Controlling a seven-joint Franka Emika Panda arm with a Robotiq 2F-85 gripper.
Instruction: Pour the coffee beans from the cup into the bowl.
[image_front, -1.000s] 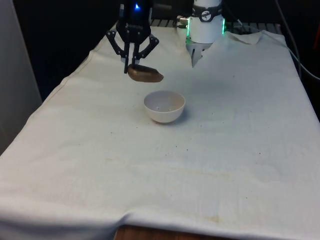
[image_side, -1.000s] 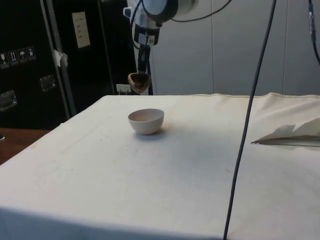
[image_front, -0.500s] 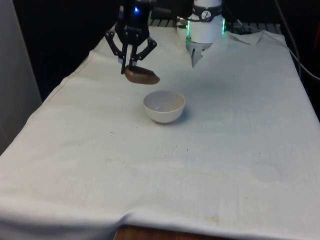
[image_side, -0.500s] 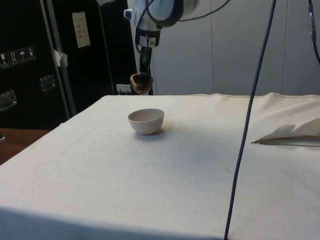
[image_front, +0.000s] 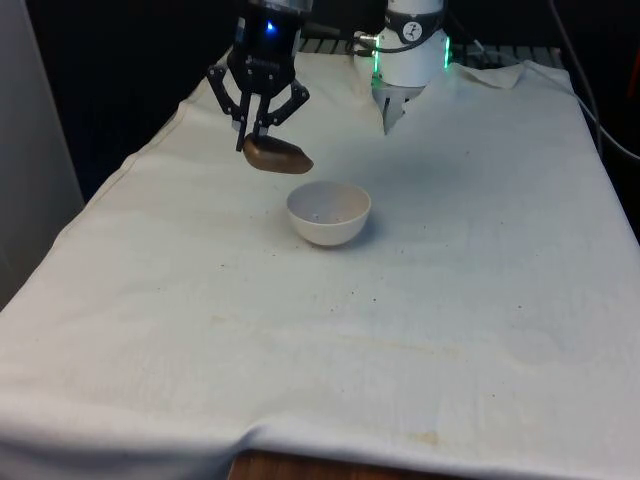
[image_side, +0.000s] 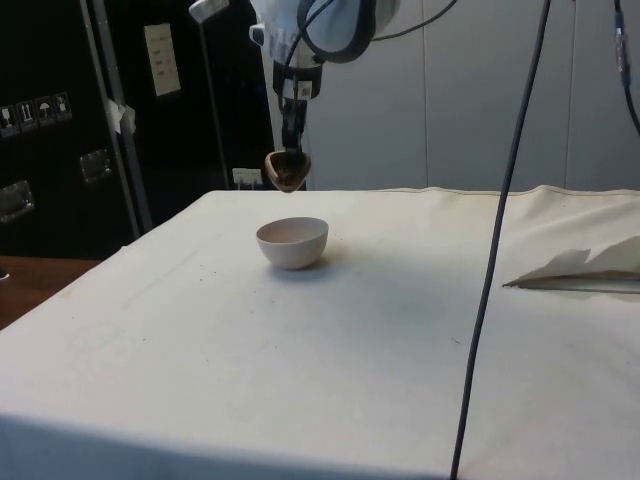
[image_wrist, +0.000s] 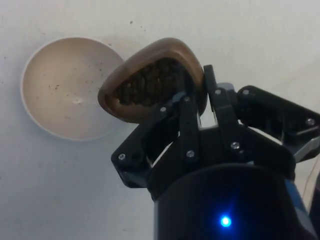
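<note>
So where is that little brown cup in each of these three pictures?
Front view: the brown cup hangs in the gripper, up and toward the front view's left of the white bowl.
Side view: the cup hangs above the bowl, before the dark cabinets.
Wrist view: the cup, beans inside, sits beside the bowl.
Shared landmark: the bowl.

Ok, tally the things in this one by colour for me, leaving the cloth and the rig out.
Brown: 1, the cup of coffee beans, held tilted in the hand above the table.
White: 1, the bowl on the cloth, holding no beans, just a few dark specks.
Total: 2.
</note>
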